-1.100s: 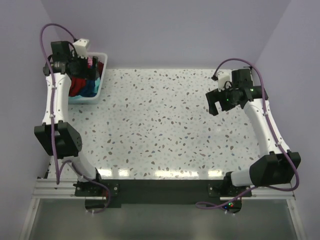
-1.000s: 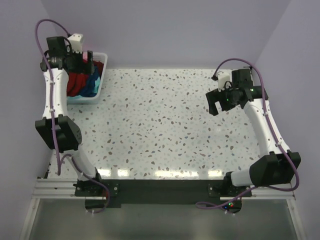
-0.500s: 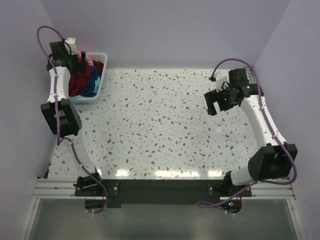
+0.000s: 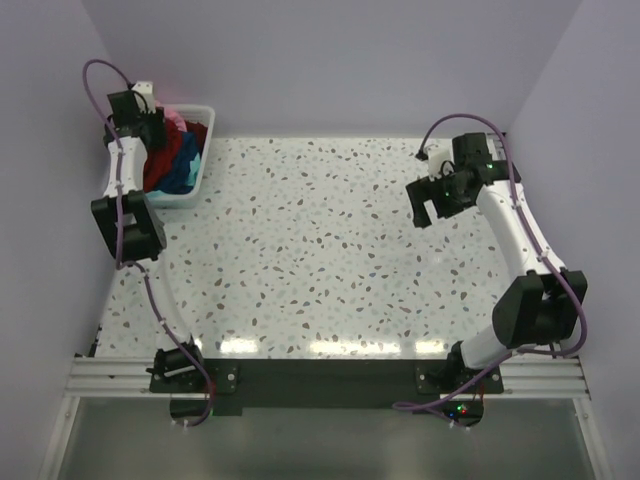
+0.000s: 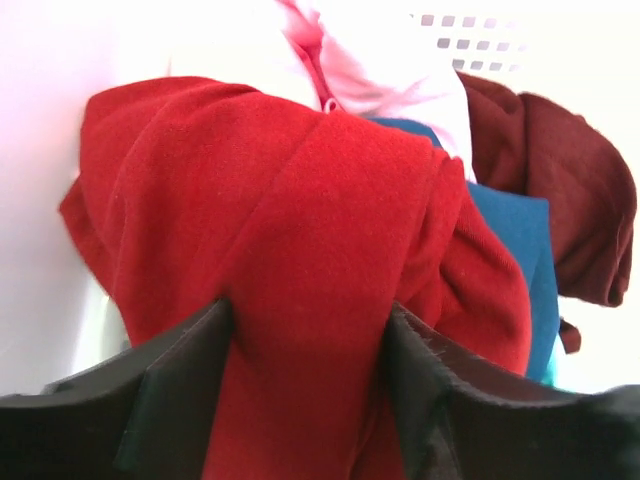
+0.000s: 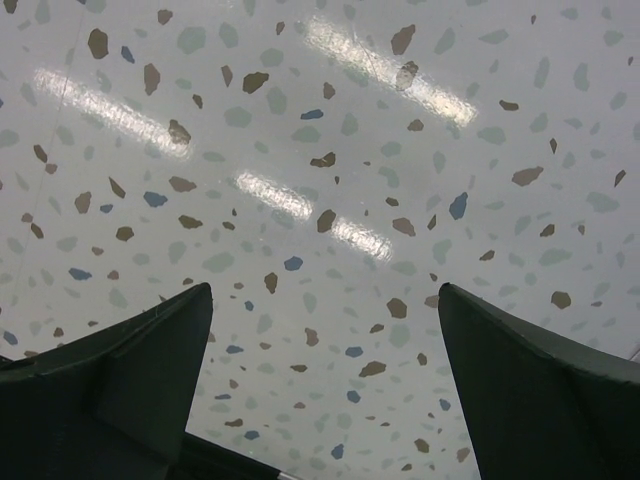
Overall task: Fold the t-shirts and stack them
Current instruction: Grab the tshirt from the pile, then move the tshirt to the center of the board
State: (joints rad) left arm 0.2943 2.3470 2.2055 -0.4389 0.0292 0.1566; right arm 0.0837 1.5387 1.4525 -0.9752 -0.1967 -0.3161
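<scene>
The t-shirts lie heaped in the white basket (image 4: 188, 197) at the table's far left corner. In the left wrist view a bright red t-shirt (image 5: 300, 200) is on top, with a pink one (image 5: 380, 70) behind it, a teal one (image 5: 515, 250) to the right and a dark red one (image 5: 575, 180) at the far right. My left gripper (image 5: 305, 335) is down in the basket (image 4: 152, 135), both fingers pressed against a raised fold of the red t-shirt. My right gripper (image 4: 428, 205) hangs open over bare table (image 6: 325, 300), holding nothing.
The basket's perforated white wall (image 5: 470, 30) rises behind the pile. The speckled tabletop (image 4: 330, 250) spreads between the two arms. Purple walls close in at the back and on both sides.
My left gripper has sunk into the basket and its jaws have closed in on the red fold. The right arm has barely moved, its gripper still open.
</scene>
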